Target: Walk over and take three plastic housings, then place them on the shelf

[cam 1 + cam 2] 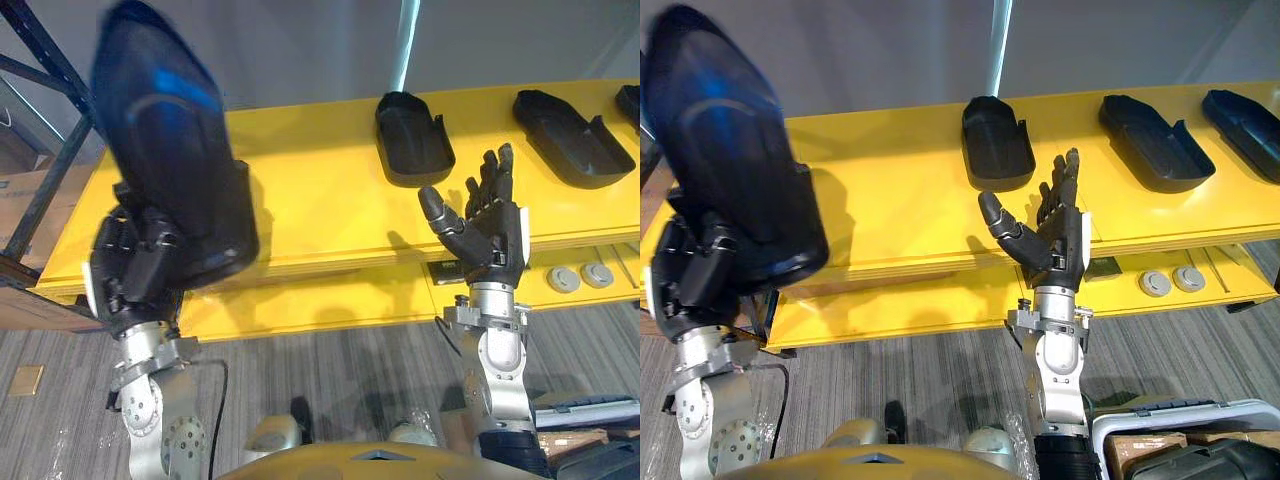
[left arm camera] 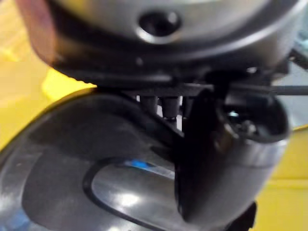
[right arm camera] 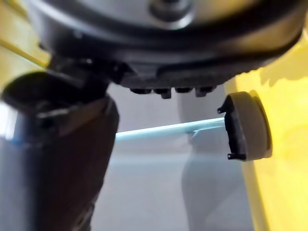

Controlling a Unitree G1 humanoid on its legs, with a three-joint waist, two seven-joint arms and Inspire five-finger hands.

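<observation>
My left hand (image 1: 135,268) is shut on a large black plastic housing (image 1: 170,140), holding it raised and tilted over the left end of the yellow shelf (image 1: 310,200); the same housing's glossy surface (image 2: 106,183) fills the left wrist view. Three more black housings lie on the shelf: one in the middle (image 1: 412,137), one further right (image 1: 570,135), and one at the far right (image 1: 1250,118). My right hand (image 1: 485,225) stands open, palm facing inward and empty, in front of the shelf's front edge just below the middle housing.
Under the top board a lower yellow ledge carries two round grey discs (image 1: 580,276). A dark metal rack frame (image 1: 40,150) stands at the left. A grey bin with boxes (image 1: 1185,440) sits on the striped floor at the lower right.
</observation>
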